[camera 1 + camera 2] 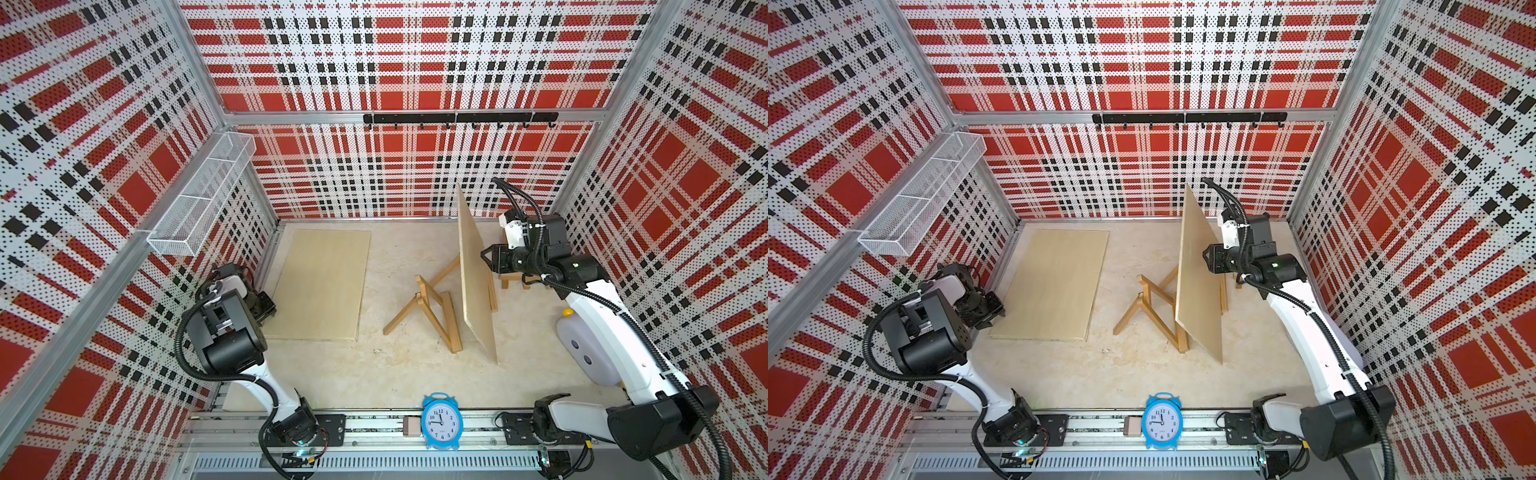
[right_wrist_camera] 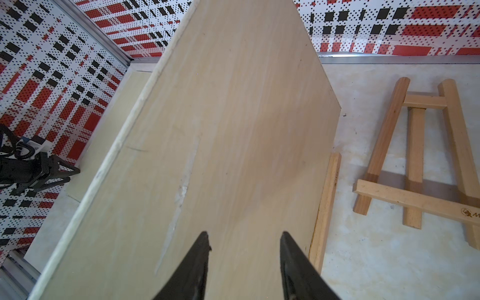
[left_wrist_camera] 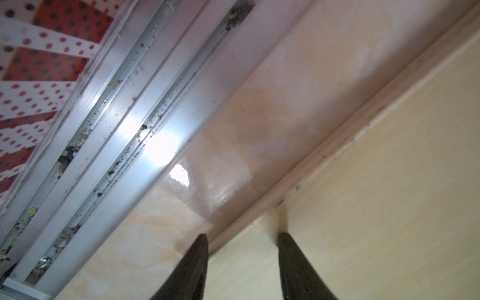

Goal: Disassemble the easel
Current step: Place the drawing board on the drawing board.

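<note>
right of table centre, upright board [image 1: 476, 270] tilted beside the easel [image 1: 432, 311]; right gripper [image 1: 485, 254] half parted at its face, clasping nothing; left gripper [image 3: 243, 235] parted over flat board [image 1: 322, 282]. risk of toppling the upright board onto the easel by nudging.

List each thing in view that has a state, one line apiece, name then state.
Easel: set up, legs spread.
Standing board: on edge, tilted, leaning on the easel.
Flat board: lying flat on the table.
Second easel: apart from both boards; standing or lying, unclear.
Left hand: open, empty, at the flat board's edge.
Right hand: open, tips at the standing board's face.
Clock: lying face up.
</note>
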Tool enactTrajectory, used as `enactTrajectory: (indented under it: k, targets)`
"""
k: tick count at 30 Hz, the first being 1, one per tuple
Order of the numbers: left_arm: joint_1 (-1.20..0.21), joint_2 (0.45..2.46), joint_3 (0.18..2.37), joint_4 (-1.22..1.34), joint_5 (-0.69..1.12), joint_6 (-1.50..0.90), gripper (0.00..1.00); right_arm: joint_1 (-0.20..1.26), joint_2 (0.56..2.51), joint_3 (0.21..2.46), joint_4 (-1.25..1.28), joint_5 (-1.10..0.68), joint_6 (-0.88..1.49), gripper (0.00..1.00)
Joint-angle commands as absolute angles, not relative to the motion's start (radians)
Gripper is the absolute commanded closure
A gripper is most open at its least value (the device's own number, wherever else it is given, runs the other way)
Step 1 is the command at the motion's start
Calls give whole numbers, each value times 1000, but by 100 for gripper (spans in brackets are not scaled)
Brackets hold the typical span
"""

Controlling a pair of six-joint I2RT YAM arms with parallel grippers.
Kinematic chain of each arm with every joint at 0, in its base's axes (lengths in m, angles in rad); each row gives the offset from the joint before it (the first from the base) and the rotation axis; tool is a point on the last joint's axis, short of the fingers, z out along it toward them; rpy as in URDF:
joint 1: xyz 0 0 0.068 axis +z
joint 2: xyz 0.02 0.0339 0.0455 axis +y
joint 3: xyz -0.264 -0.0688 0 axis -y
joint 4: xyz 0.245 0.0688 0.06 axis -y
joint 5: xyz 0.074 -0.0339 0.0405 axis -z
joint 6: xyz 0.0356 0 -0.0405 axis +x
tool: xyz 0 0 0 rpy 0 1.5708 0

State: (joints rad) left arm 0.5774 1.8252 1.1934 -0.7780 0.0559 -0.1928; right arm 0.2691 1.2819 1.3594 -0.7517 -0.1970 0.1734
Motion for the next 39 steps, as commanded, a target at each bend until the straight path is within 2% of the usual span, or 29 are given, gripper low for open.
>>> enactTrajectory:
  k: [1,11,17,22,25,28,31,37,39]
  targets:
    - [579,1817,1160,-804,21,-183,53,273,1279,1361,-715,-197,153,53]
    - [571,1723,1136,-820,21,-189,54,272,1284,1355,-713,-194,120,52]
    - [438,1535,1189,-855,-29,-200,53,252,1302,1370,-697,-235,127,52]
    - [203,1363,1299,-940,-147,-269,58,232,1305,1394,-703,-253,122,53]
    - [74,1230,1331,-956,-124,-377,60,221,1301,1406,-716,-252,105,53]
    - [-61,1121,1344,-953,-99,-498,55,206,1298,1411,-718,-263,103,53]
    - [-218,1050,1357,-966,-67,-642,63,202,1307,1417,-711,-287,103,53]
    - [-711,1108,1426,-1005,-277,-868,66,201,1348,1441,-692,-364,118,53]
    - [-813,1163,1455,-1003,-326,-918,66,201,1354,1448,-683,-392,127,53]
